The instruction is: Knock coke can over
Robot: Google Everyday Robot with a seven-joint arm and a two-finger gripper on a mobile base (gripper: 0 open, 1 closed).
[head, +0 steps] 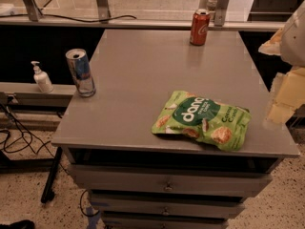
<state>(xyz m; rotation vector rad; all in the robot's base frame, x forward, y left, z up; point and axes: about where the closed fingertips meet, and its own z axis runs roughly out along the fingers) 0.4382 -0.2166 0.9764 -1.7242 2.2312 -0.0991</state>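
Note:
The coke can (199,27) is a small red-orange can with white script and a silver top. It stands upright near the far edge of the grey table top (138,75), right of centre. My gripper (282,99) is at the right edge of the view, pale and blurred, hanging beside the table's right edge. It is well in front of and to the right of the coke can and touches nothing.
A taller blue-and-silver can (81,72) stands upright at the table's left edge. A green snack bag (202,119) lies flat near the front right. A white pump bottle (42,77) sits on a low ledge to the left. Drawers (167,185) are below the top.

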